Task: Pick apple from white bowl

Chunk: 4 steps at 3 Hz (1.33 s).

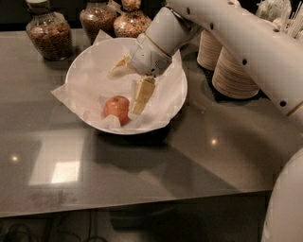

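Note:
The apple (116, 108), small and red with yellowish patches, lies in the front part of the white bowl (176, 94), on the crumpled white paper lining it. My gripper (124, 90) reaches into the bowl from the upper right. It is open. One cream-coloured finger (142, 96) points down just right of the apple, very close to it. The other finger (119, 63) sticks out to the left above the apple. The gripper holds nothing.
Three glass jars of granola-like food (47, 33) (97, 18) (131, 21) stand behind the bowl. Stacks of paper plates (236, 71) stand at the right, with cutlery (279, 14) behind them. The white arm (246, 42) crosses the upper right. The table's front edge (142, 203) is near.

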{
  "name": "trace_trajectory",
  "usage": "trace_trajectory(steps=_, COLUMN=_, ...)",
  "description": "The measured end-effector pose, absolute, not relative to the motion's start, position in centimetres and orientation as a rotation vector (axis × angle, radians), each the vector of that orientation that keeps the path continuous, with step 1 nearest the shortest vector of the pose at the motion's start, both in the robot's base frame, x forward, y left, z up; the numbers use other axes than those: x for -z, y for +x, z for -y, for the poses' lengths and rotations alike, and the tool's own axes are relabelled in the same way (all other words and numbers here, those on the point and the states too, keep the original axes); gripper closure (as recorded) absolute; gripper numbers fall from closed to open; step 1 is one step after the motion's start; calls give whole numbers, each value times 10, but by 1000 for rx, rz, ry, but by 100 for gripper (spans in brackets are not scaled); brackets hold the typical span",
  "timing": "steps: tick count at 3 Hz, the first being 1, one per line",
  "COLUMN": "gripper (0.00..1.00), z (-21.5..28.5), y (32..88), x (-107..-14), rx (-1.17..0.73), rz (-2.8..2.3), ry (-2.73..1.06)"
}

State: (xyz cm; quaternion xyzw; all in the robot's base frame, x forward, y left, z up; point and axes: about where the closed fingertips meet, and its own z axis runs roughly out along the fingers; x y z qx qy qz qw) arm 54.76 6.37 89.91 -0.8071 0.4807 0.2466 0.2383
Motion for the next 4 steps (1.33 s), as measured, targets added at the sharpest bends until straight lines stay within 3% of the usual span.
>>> trace_trajectory(steps=4, gripper=16, z=-66, y=555, x=-867, rx=-662, rz=-1188, ry=-2313)
